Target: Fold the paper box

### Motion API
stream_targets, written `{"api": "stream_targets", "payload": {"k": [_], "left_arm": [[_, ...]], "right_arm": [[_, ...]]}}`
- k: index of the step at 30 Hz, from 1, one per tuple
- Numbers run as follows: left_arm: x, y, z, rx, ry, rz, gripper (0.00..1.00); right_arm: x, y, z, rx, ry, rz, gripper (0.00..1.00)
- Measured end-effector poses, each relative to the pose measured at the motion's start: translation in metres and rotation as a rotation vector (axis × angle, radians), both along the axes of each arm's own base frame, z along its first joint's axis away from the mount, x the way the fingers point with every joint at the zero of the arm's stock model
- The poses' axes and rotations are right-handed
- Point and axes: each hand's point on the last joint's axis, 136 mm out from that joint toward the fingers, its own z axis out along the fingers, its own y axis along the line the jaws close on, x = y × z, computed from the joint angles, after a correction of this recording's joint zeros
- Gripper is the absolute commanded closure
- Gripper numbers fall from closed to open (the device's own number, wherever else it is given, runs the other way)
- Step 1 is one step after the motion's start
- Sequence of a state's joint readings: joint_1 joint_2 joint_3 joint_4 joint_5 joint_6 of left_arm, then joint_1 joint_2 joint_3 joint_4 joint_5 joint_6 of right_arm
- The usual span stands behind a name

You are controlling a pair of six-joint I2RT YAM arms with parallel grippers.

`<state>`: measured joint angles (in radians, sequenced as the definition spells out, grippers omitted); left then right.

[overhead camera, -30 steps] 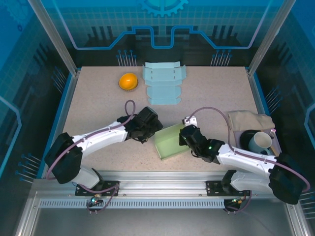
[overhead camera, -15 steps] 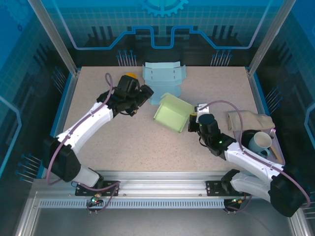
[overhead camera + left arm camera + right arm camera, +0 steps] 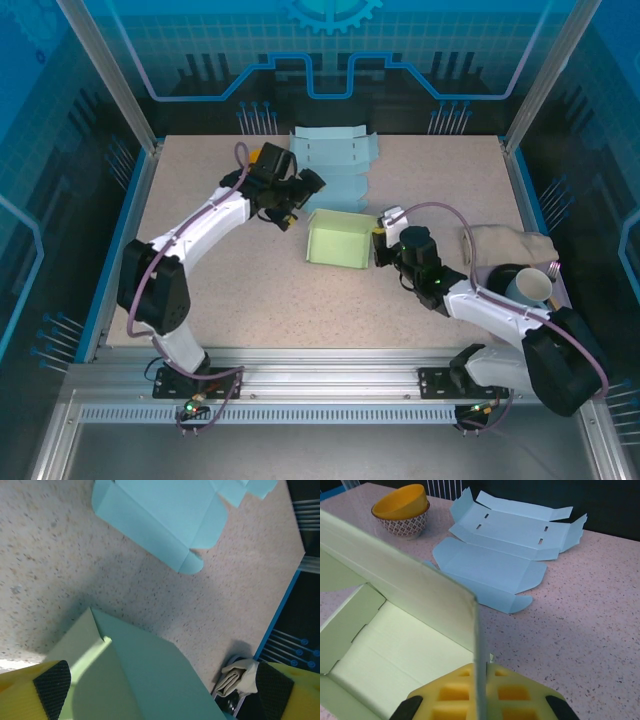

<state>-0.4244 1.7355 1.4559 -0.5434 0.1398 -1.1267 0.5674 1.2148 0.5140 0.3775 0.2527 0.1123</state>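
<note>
While the left arm (image 3: 200,232) stretches far over the table (image 3: 450,180), the left gripper (image 3: 300,198) hangs with jaws wide apart, just left of the pale green paper box (image 3: 338,240) at mid-table. Its walls stand raised, the right wall pinched by the right gripper (image 3: 379,244). A yellow bowl (image 3: 402,507) sits far left; a mug (image 3: 528,290) rests near right.

1. Under your left gripper (image 3: 298,200), the green box (image 3: 338,240) and the flat blue sheet (image 3: 335,160) bar any descent.
2. To the right of your right gripper (image 3: 378,246), a cloth (image 3: 505,245) and a mug (image 3: 528,290) crowd the table (image 3: 250,290); the space to its left lies bare.
</note>
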Motion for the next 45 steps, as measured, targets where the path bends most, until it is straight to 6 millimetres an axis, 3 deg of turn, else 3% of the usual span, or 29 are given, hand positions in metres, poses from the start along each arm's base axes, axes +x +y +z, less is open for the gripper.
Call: {"api": "stream_targets", "payload": {"k": [4,9,16,28,45], "left_arm": [[-0.003,-0.009,-0.02,0.006,0.05,-0.017,0.01],[-0.009,-0.019,-0.03,-0.013,0.072,-0.007,0.01],[-0.044,-0.025,-0.067,0.002,0.17,0.008,0.01],[-0.059,-0.023,-0.07,0.037,0.171,0.055,0.04],[-0.083,-0.01,-0.098,0.13,0.188,0.032,0.06]], "right_arm": [[-0.001,0.004,-0.014,-0.051,0.021,0.025,1.0],[-0.004,0.011,-0.023,-0.077,0.033,0.038,1.0],[-0.009,0.02,-0.036,-0.136,0.041,0.022,1.0],[-0.019,0.027,-0.038,-0.161,0.03,-0.025,1.0],[-0.044,0.034,-0.037,0.082,0.288,-0.112,0.96]]}}
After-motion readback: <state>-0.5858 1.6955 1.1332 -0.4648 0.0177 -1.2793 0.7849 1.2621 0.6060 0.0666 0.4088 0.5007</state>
